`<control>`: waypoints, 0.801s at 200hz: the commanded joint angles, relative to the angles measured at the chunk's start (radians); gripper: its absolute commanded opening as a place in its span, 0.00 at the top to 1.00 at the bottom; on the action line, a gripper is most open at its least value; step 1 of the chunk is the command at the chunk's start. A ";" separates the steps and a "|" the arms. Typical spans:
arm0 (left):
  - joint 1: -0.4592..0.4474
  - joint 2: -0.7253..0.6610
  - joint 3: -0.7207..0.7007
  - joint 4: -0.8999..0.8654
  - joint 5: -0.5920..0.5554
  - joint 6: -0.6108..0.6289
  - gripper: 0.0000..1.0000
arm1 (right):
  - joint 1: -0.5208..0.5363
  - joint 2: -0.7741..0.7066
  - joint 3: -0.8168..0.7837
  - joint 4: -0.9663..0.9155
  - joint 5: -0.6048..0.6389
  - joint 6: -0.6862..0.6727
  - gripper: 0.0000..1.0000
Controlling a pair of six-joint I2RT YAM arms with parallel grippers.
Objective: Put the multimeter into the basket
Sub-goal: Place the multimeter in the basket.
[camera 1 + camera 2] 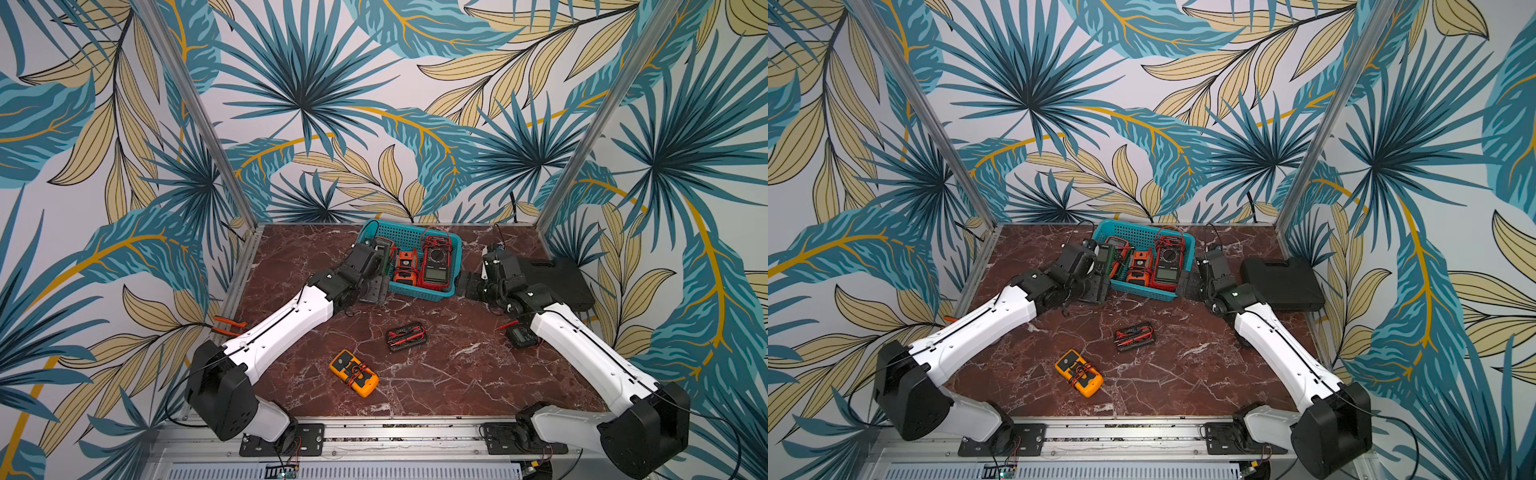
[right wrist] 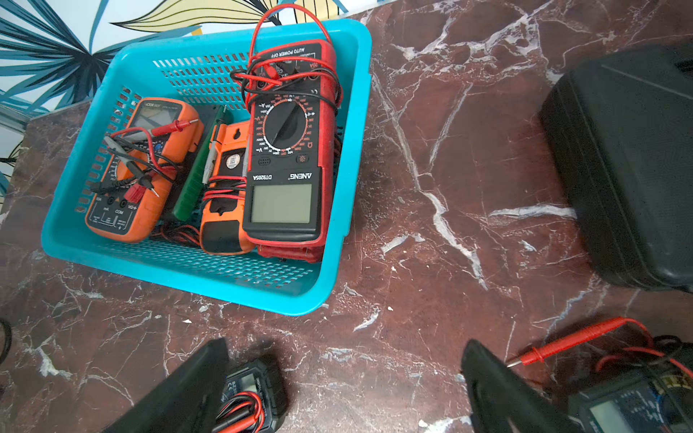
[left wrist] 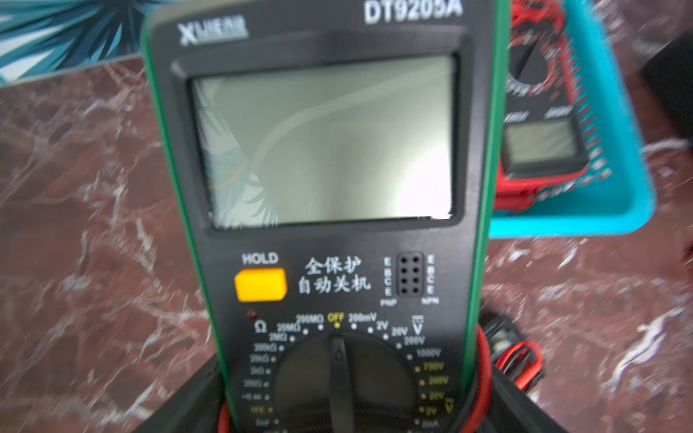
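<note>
L gripper (image 1: 376, 289) is pinching the black, green-edged rectangular plastic multimeter (image 3: 322, 150) by its dial end. Screen end sticks out, red/black leads (image 3: 483, 360) bunched at the jaws. It's held up beside the left wall of the teal perforated plastic basket (image 2: 187, 283), which sits by the far edge of the red-brown marble-look bench (image 1: 457, 374), about mid-way along. Can't tell if it has cleared the rim.

R gripper (image 2: 345, 348) is spread wide, empty, just beside the basket's near right corner.

Basket is crowded: orange meter (image 2: 144, 168), small orange-black one (image 2: 225, 195), big red one (image 2: 288, 150) w/ looped leads.

Risks, IMO:
- Let go too early and the meter hits the rim, then drops onto the bench.
- Leads snag a finger on release and drag it out.
- It lands on the pile and slides.
- The arm nudges the light basket, or bumps R gripper.
</note>
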 commanded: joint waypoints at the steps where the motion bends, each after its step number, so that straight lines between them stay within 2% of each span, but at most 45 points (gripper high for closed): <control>1: 0.003 0.046 0.083 0.144 0.049 0.016 1.00 | 0.005 -0.026 -0.021 0.022 -0.018 -0.011 0.01; 20: 0.001 0.112 0.140 0.194 0.079 0.016 1.00 | 0.005 -0.030 -0.022 0.024 -0.019 -0.007 0.01; 54: -0.005 0.259 0.289 0.174 0.095 0.018 1.00 | 0.005 -0.037 -0.024 0.026 -0.021 -0.003 0.01; 160: -0.007 0.552 0.577 0.065 0.012 0.061 1.00 | 0.006 -0.038 -0.039 0.038 -0.020 0.007 0.01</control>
